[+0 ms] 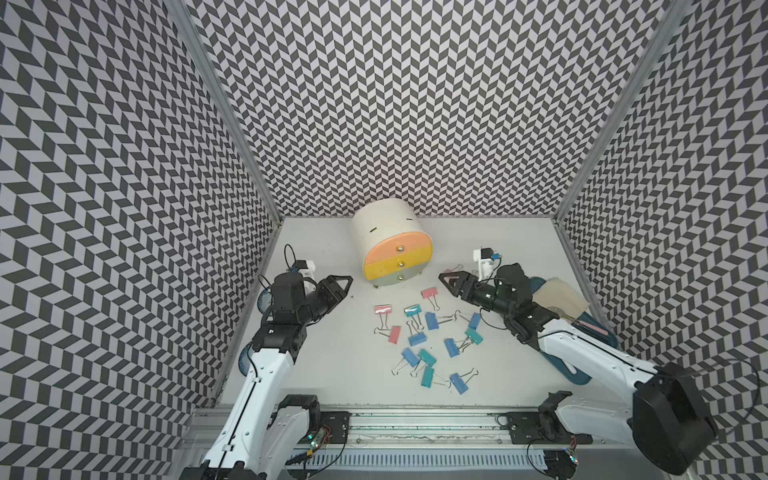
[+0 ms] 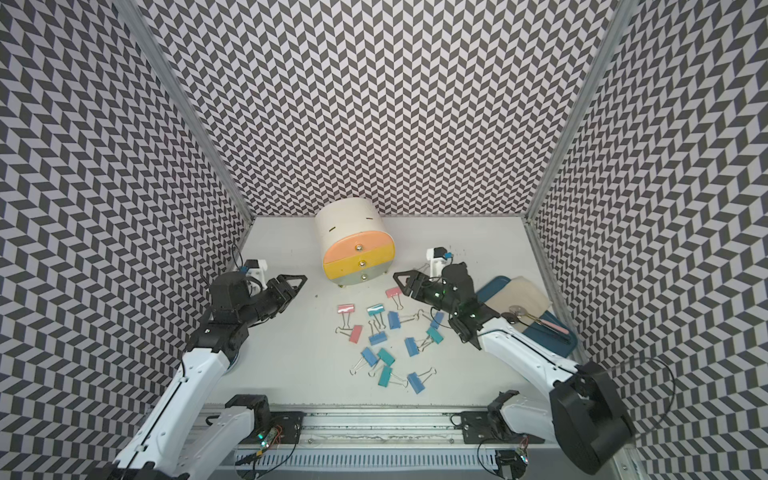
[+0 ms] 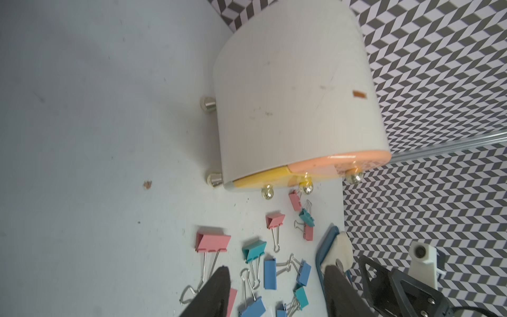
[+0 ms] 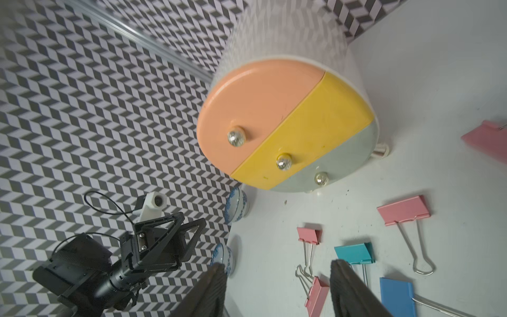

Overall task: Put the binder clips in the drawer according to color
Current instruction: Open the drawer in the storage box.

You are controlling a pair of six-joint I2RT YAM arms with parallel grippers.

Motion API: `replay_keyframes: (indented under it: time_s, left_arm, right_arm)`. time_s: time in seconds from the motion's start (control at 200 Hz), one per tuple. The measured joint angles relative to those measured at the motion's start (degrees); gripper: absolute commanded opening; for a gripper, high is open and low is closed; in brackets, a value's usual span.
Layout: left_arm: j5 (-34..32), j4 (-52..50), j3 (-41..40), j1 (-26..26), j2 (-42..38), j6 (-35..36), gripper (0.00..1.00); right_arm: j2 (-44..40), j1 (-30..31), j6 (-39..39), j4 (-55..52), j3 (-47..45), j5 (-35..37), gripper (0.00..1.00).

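Notably | left gripper (image 1: 344,284), right gripper (image 1: 446,279): jaws stood parted, empty | risk: small shiny ball knobs (image 4: 284,162) could slip; shut white round three-drawer chest (image 1: 397,261) might slide unbraced.

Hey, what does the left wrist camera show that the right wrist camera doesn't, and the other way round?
Only the left wrist view: the blue tray with a cloth on it, and the right gripper. Only the right wrist view: two blue-patterned bowls, and the left gripper. Both: the drawer unit with its three knobs, and pink, teal and blue binder clips on the white table.
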Motion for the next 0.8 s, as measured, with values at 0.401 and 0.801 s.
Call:
replay_keyframes:
  time_s: [0.401,0.801]
  left_arm:
    - [5.33,-2.05,-9.62,-0.96,-6.34,-3.8,0.57]
    - [5.97,-4.74,-8.96,-0.96,-6.19,-2.67,0.57]
  right_arm:
    - [19.32,6.03,1.64,5.97,6.45,-1.03,0.46]
    - [22.21,6.16,0.48,5.92,24.35,-1.49,0.48]
